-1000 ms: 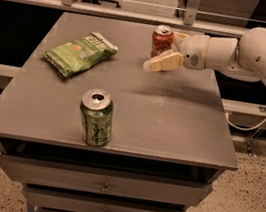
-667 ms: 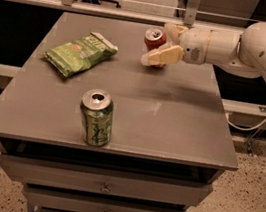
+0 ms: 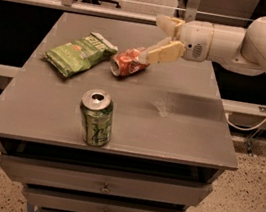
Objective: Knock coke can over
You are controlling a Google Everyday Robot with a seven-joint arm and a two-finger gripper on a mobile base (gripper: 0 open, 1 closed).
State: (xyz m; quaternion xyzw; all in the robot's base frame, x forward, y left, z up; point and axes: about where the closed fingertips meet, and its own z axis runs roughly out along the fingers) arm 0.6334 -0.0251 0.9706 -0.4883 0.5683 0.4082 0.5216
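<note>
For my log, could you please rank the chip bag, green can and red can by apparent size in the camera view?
1. Green crinkly chip bag.
2. Upright green aluminium soda can; nearer the camera, so unsure.
3. Tipped red aluminium coke can, beside the open tool, far side.

Red coke can (image 3: 129,63) sideways beside jaws

The coke can (image 3: 127,64) is lying on its side on the table (image 3: 184,132), between the chip bag (image 3: 78,53) on its left and the gripper (image 3: 153,38) on its right. The other can (image 3: 96,118) is standing upright in front of them.
</note>
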